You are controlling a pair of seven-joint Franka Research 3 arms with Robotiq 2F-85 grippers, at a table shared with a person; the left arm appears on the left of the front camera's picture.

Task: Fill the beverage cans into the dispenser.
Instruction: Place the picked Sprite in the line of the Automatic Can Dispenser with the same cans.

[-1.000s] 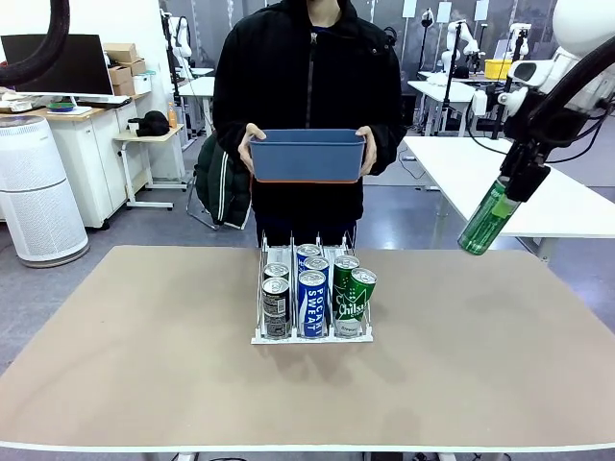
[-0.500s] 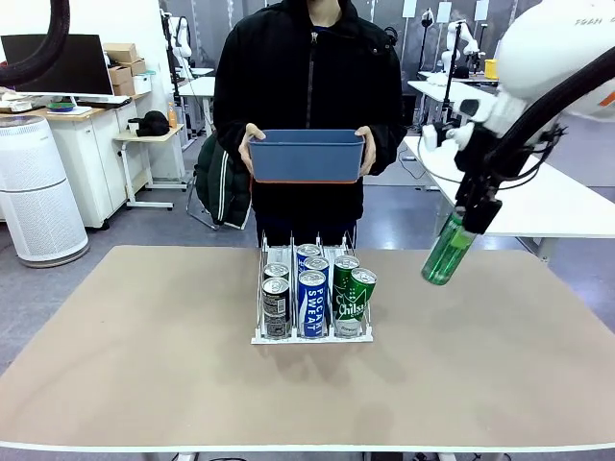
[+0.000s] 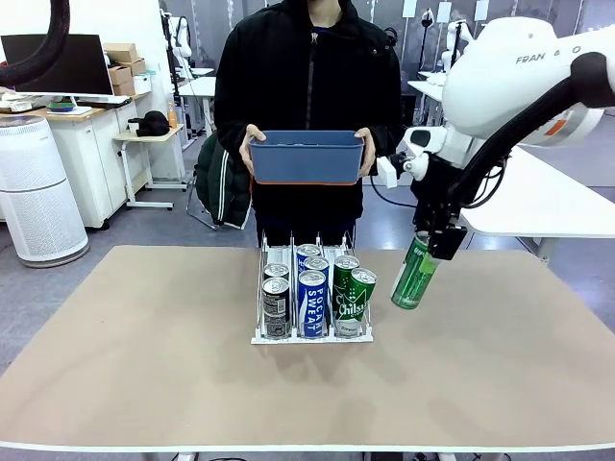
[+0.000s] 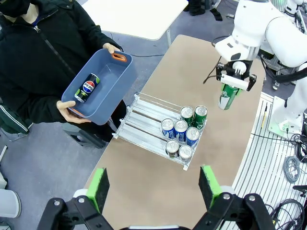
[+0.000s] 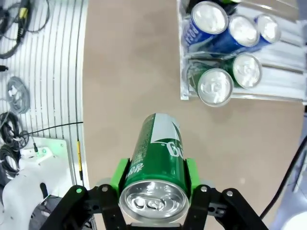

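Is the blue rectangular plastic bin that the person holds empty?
Not empty. Looking down from the left wrist view, the blue rectangular plastic bin holds one dark can lying on its side.

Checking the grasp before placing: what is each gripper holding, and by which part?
The right gripper clamps a green can by its sides near the top end; the left gripper is open, holding nothing.

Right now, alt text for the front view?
The right claw holds a green can, tilted, in the air just right of the dispenser, which has seven cans in three lanes. Across the table, a person holds a blue bin.
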